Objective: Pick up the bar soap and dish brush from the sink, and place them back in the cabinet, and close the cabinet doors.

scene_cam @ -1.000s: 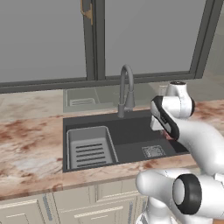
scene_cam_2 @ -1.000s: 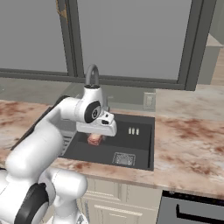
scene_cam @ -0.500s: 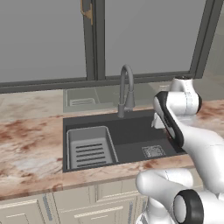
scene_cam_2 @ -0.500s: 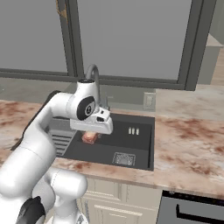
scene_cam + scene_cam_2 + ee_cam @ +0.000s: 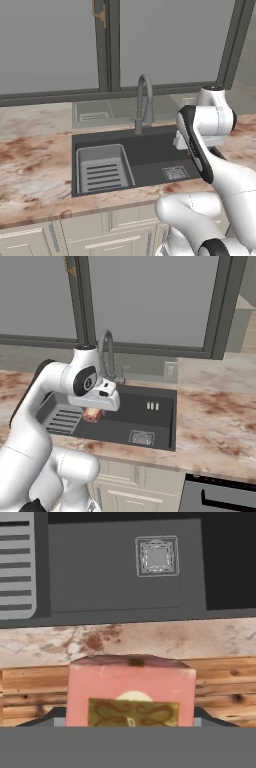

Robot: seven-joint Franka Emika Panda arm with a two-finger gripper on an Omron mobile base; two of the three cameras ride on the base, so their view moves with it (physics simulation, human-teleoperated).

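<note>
Gripper (image 5: 93,412): closed on the bar soap (image 5: 131,691), raised.
Bar soap: pink block with a patterned label, clamped between the fingers, in front of the basin.
Sink: dark basin set in the marbled bench (image 5: 30,170); pale slotted rack (image 5: 102,169) at its left, square drain (image 5: 157,556) on the floor, faucet (image 5: 144,102) behind.

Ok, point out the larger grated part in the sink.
The slotted rack insert at the sink's left end; the drain is a small square grate right of it.

End effector (image 5: 93,415) clamped, arm raised
</note>
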